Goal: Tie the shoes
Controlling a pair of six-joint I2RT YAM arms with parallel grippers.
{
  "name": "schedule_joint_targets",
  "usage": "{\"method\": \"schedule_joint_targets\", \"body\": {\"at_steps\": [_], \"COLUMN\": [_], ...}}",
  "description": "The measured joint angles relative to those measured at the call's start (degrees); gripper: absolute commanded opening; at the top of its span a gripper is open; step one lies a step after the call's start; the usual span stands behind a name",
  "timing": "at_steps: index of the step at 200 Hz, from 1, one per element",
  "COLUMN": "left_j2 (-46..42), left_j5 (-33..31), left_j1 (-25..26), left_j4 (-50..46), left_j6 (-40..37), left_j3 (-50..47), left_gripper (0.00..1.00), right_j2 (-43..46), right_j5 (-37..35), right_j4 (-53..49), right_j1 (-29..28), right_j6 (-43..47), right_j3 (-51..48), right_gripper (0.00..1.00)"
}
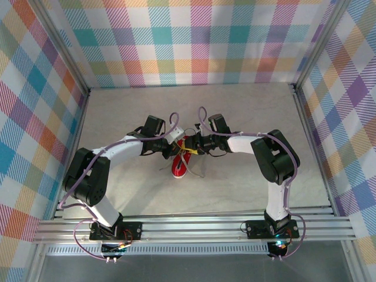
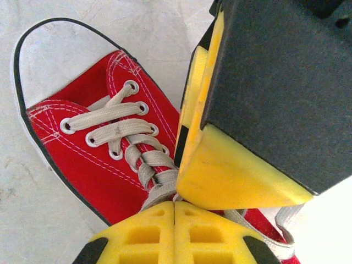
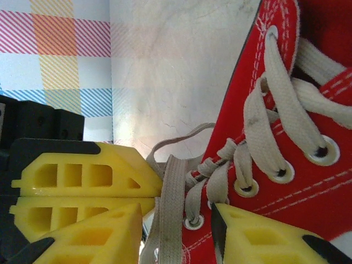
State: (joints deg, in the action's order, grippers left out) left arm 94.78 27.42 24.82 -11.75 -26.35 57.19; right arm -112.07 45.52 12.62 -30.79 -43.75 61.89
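The small red canvas sneaker [image 1: 181, 168] with a white toe cap is lying mid-surface, toe pointing about 7 o'clock. Its whitish-grey flat laces [image 2: 110, 113] are trailing loose from the top eyelets, with no finished bow showing. The left gripper [image 2: 174, 210] is sitting at the shoe's 10 o'clock, jaws pressing together on one strand, apparently holding it taut. The right gripper [image 3: 177, 213] is sitting at 2 o'clock, jaws standing apart astride another strand, likely lining up a pinch. The pale grey surface [image 1: 247, 117] is carrying it all.
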Motion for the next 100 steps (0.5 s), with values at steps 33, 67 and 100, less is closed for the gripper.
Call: {"method": "schedule_joint_targets", "body": {"at_steps": [33,67,100], "left_j2": [0.0,0.0,0.0], "left_j5": [0.0,0.0,0.0], "left_j1": [0.0,0.0,0.0], "left_j4": [0.0,-0.1,-0.2], "left_j6": [0.0,0.0,0.0], "left_j3": [0.1,0.1,0.1], "left_gripper": [0.0,0.0,0.1], "right_j2": [0.0,0.0,0.0], "right_j5": [0.0,0.2,0.2], "right_j4": [0.0,0.0,-0.7], "right_j1": [0.0,0.0,0.0], "right_j6": [-0.4,-0.7,-0.1], "right_j3": [-0.3,-0.3,-0.2], "right_gripper": [0.36,0.22,0.0]}}
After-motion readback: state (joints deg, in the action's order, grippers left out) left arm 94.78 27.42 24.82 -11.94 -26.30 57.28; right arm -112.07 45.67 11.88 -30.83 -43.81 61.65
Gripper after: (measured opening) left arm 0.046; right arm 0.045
